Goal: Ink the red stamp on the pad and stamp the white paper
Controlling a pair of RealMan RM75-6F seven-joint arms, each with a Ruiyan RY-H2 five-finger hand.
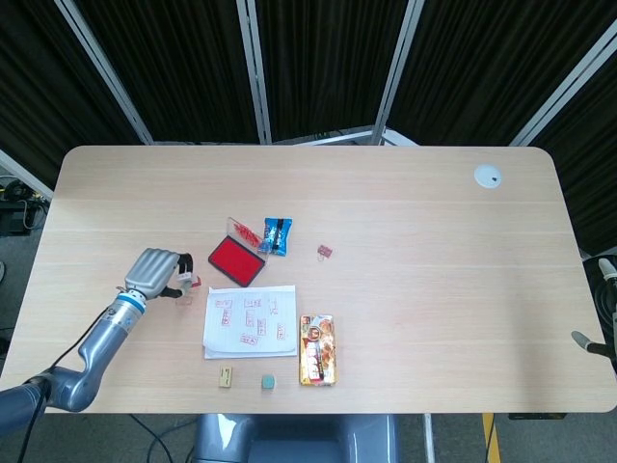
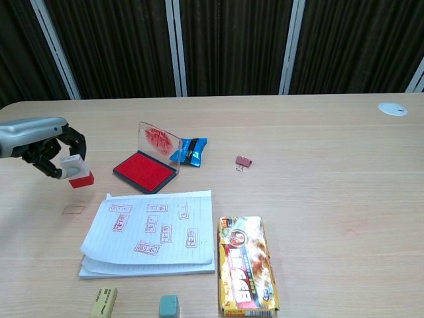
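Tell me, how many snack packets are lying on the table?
2: a blue packet beside the ink pad, and a yellow packet just right of the white paper.

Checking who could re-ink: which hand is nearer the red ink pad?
Left. The left hand, holding the red stamp, hovers just left of the ink pad. The right hand is partly in view at the right edge.
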